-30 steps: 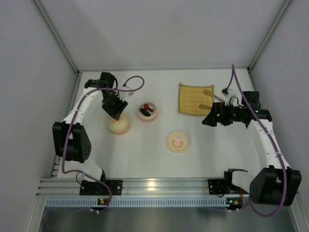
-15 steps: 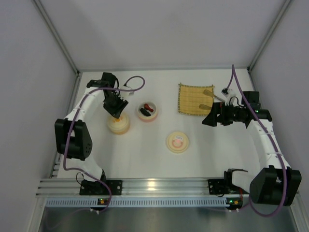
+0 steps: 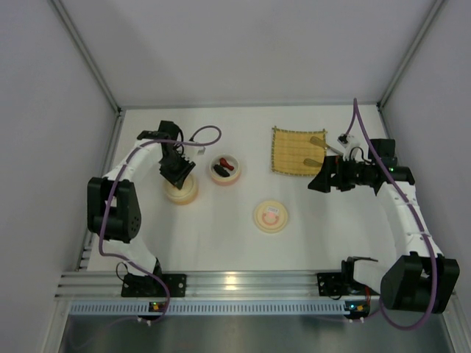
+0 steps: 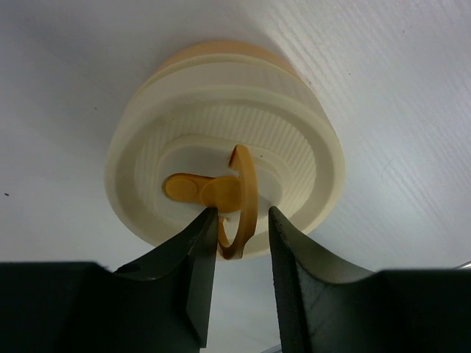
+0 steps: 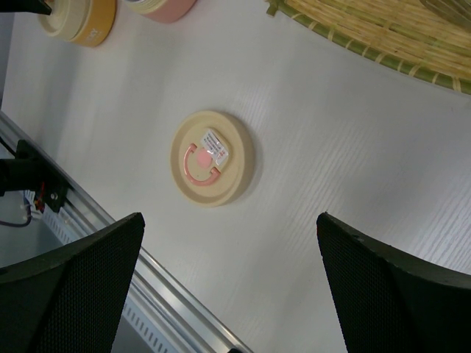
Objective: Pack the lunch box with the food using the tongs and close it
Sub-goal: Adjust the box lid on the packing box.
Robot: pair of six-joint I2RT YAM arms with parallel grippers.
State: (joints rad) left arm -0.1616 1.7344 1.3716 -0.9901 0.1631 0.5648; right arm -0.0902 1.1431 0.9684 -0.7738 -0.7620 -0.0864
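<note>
A cream lid with an upright orange ring handle [image 4: 243, 193] closes the orange lunch box tier [image 3: 180, 190]. My left gripper [image 4: 241, 218] stands over it, its jaws either side of the ring: the left finger touches it and the right stands a little apart. An open pink tier [image 3: 224, 170] to the right holds red and black food pieces [image 3: 223, 168]. The tongs [image 3: 317, 140] lie on the bamboo mat [image 3: 294, 151], partly hidden by my right gripper [image 3: 316, 182]. That gripper [image 5: 229, 220] hangs wide open and holds nothing.
A loose cream lid with a pink ring handle [image 5: 212, 157] lies flat mid-table, also seen from above [image 3: 270, 216]. The aluminium rail [image 3: 235, 283] runs along the near edge. Side walls enclose the table.
My left gripper's jaws have narrowed around the orange ring handle, and its wrist has shifted slightly over the container. The right arm has not moved.
</note>
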